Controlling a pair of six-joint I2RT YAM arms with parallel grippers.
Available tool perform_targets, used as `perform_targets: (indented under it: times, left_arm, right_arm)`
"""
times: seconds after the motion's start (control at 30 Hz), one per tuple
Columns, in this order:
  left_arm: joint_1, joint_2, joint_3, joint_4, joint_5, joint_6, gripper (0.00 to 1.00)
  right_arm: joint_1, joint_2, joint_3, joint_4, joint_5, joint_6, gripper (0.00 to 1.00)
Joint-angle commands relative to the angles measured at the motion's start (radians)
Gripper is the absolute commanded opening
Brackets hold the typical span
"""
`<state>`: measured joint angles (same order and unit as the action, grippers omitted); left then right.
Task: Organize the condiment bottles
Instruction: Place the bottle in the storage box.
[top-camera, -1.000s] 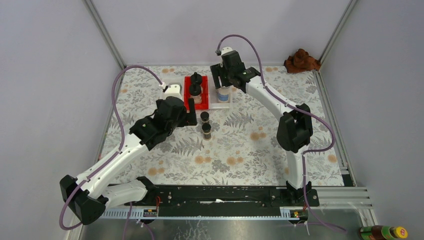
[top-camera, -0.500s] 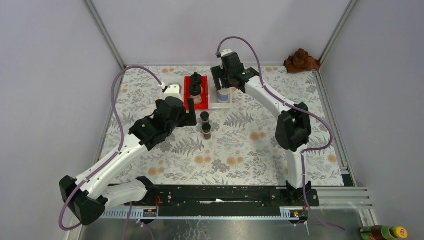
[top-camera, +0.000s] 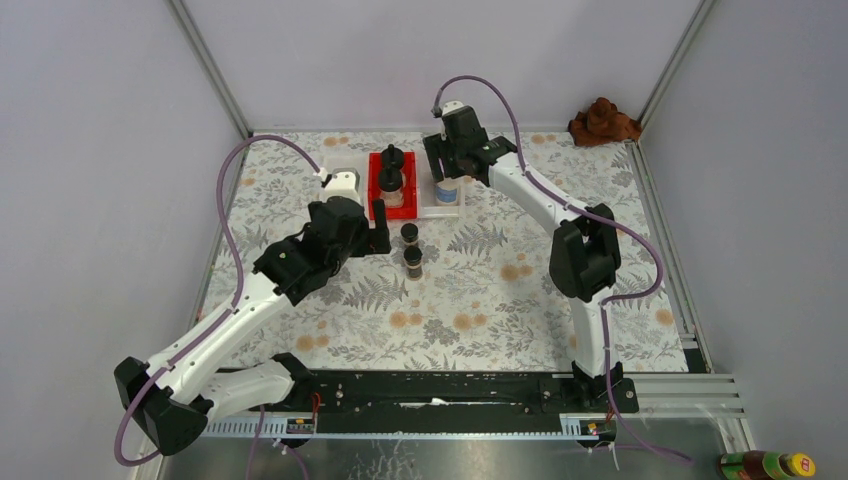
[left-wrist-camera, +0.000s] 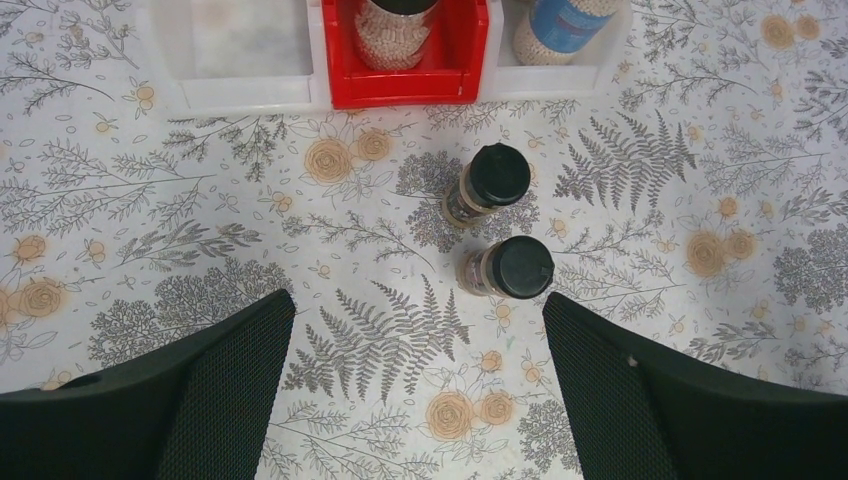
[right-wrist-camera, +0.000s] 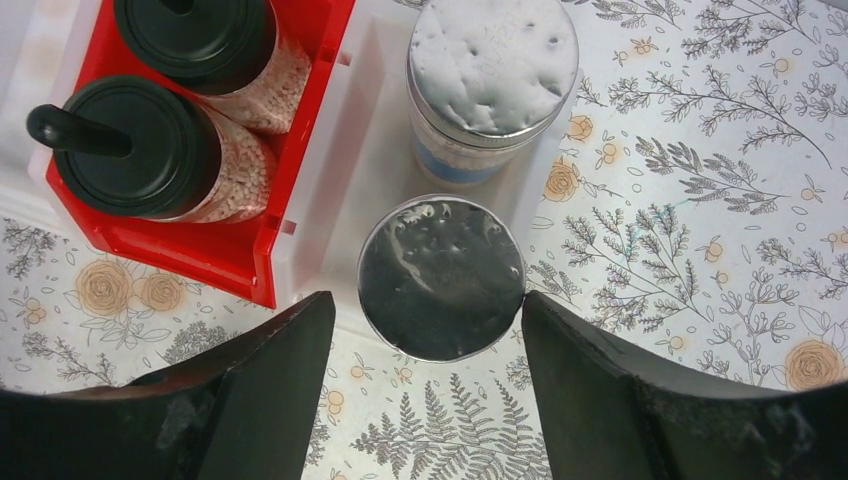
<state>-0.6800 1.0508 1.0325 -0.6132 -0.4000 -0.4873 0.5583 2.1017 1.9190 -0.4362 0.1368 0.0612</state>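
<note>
1. The right gripper (right-wrist-camera: 428, 312) is hanging over the white bin (right-wrist-camera: 375, 130). Its jaws are standing apart around the nearer silver-lidded jar (right-wrist-camera: 440, 275), and a sliver of gap is showing beside one finger, so it is not clamping.
2. The farther silver-lidded jar (right-wrist-camera: 492, 60) is standing just behind it in the same bin.
3. The front clear jar (right-wrist-camera: 130, 145) and the back clear jar (right-wrist-camera: 195, 35), both black-capped, are sitting in the red bin (right-wrist-camera: 190, 250), which is touching the white bin.
4. The left gripper (left-wrist-camera: 418, 315) is hovering over the counter (left-wrist-camera: 150, 200) with its jaws spread wide, holding nothing.
5. The nearer slim jar (left-wrist-camera: 512, 268) and the farther slim jar (left-wrist-camera: 495, 180) are standing upright on the counter. They are close together, in front of the red bin and ahead of the left gripper.
6. A second white bin (left-wrist-camera: 245, 95) is sitting against the red bin's other side.
</note>
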Motion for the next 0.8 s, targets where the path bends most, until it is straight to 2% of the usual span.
perform_targets:
  times: [0.0, 0.23, 0.33, 0.47, 0.77]
  left_arm:
    - [0.003, -0.014, -0.018, -0.01, -0.003, 0.006, 0.99]
    - [0.003, -0.015, -0.022, -0.009, -0.003, 0.006, 0.99]
    - [0.003, -0.016, -0.022, -0.009, -0.004, 0.006, 0.99]
    - [0.004, -0.013, -0.02, -0.009, -0.005, 0.006, 0.99]
    - [0.004, -0.006, -0.019, -0.002, -0.001, 0.005, 0.99]
  right_arm:
    - [-0.011, 0.011, 0.006, -0.002, -0.013, 0.004, 0.74]
    - [-0.011, 0.022, 0.014, -0.007, -0.02, 0.008, 0.6]
    - [-0.012, 0.021, 0.013, -0.007, -0.024, 0.013, 0.56]
    - [-0.011, 0.018, 0.01, -0.009, -0.028, 0.019, 0.53]
    - [-0.011, 0.013, 0.003, -0.008, -0.034, 0.027, 0.53]
